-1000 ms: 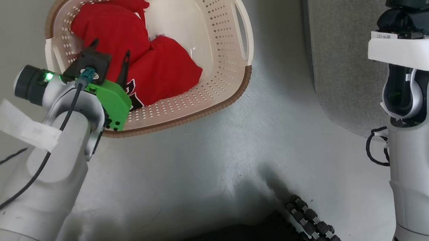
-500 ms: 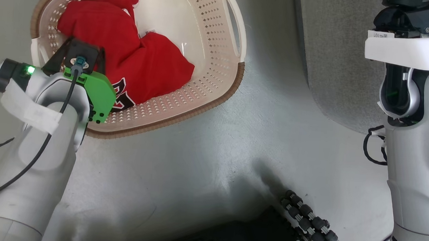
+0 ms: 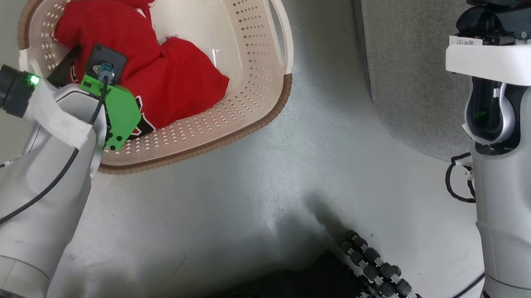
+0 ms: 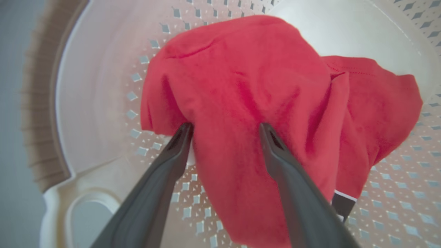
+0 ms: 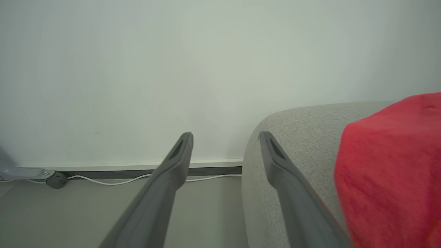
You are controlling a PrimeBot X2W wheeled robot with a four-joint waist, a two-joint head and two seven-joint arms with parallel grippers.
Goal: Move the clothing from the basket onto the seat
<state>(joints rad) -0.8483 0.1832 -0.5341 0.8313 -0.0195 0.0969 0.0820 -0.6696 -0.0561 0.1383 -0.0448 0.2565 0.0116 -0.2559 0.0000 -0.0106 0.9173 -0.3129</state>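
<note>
Your left gripper (image 4: 225, 128) has its fingers (image 4: 170, 156) spread wide, with a fold of the clothing (image 4: 241, 86) between the two tips. One tip sits at the edge of the red heap and the other on top of it. The wrist view is blurred there, so you cannot be sure whether they press into the cloth or only touch it. Nothing is pinched.

The clothing lies in the basket (image 4: 93, 86), bunched against the perforated wall on the side nearest that arm. In the head view a black-and-white numeral (image 3: 145, 123) peeps out beside the green wrist cover (image 3: 120, 112), close to the brown rim. The basket stands on the grey floor (image 3: 243, 203). The seat (image 3: 404, 70) is off to the basket's right, apart from it.

Your right gripper (image 5: 225, 137) is spread wide too and holds nothing. It points at a pale wall (image 5: 137, 69), with a white cable (image 5: 120, 179) running along the skirting below. At the right of that wrist view, just beside one finger, is a rounded corner of the seat, and a piece of red fabric (image 5: 389, 165) lies on it.
</note>
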